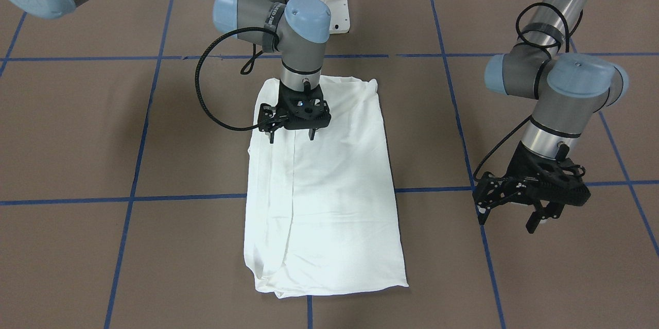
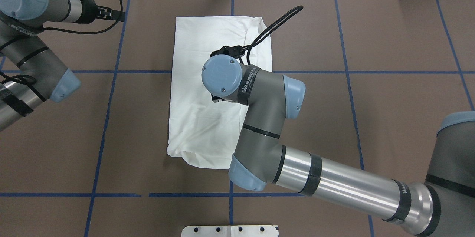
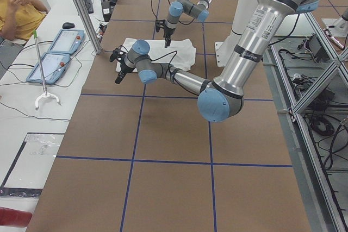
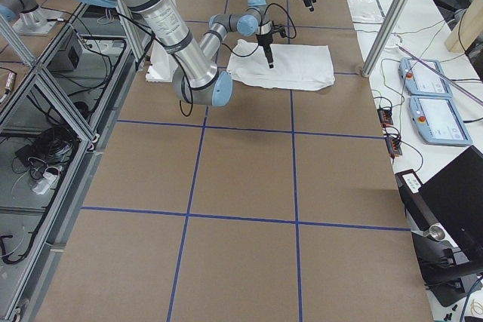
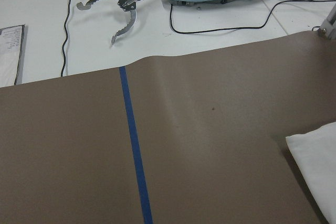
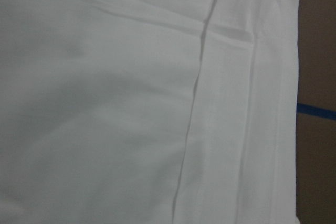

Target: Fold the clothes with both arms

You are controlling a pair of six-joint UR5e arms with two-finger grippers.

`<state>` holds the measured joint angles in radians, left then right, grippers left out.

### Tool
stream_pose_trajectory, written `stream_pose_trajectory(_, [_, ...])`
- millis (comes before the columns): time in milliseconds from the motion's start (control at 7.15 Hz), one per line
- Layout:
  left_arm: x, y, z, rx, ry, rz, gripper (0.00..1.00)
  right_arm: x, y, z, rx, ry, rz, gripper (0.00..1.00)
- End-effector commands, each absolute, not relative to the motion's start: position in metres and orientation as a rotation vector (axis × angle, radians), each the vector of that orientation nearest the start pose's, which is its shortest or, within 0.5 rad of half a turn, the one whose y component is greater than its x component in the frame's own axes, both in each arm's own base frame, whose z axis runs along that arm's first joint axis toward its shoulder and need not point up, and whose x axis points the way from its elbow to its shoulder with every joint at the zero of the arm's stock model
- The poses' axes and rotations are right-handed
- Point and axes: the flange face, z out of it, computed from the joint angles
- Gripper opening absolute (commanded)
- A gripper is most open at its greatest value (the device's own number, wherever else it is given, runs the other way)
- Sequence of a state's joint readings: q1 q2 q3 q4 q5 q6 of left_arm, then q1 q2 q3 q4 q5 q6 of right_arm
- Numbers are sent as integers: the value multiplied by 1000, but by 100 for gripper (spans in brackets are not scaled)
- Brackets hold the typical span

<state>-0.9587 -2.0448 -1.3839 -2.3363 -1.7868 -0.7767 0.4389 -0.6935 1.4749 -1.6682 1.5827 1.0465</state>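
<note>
White long-sleeved T-shirt (image 1: 329,200) lies flat near the middle of the brown table cover (image 1: 77,128). It is already narrowed into 1 long rectangle, with its short ends toward and away from the robot. 1 lengthwise fold edge runs down the side under the right arm. No sleeve sticks out and no print shows, so the lettered side is probably turned under or inside. That shape suggests the side folds are done and a crosswise fold is next.

The right gripper (image 1: 291,137) points straight down over the middle of the shirt, near that fold edge. Its 2 fingers are spread apart and hold nothing. The front view puts the tips just above the cloth, but actual contact cannot be told. This looks like a pose for pinching the cloth.

The left gripper (image 1: 507,222) hangs over bare table cover, well apart from the shirt on the robot's left. Its claw is also spread and empty. It probably waits there so it does not crowd the cloth.

Counted: 1 shirt, 2 arms, 2 grippers. Off the cover there are 2 teach pendants (image 3: 65,41), 1 metal reacher tool (image 5: 113,11) and 1 white pedestal base (image 2: 230,230). Blue tape lines (image 1: 131,197) divide the cover into squares.
</note>
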Motion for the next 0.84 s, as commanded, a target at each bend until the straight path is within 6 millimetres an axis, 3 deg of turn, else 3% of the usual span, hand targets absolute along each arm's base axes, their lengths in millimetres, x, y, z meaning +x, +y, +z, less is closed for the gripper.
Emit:
stream_pose_trajectory(0, [313, -641, 392, 680, 818, -38, 100, -627, -369, 157, 272, -667, -186, 76])
stream_pose_trajectory(280, [311, -638, 402, 670, 811, -39, 100, -629, -337, 178, 264, -638, -273, 66])
stream_pose_trajectory(700, [311, -638, 401, 671, 812, -39, 100, -624, -335, 192, 281, -618, -333, 57])
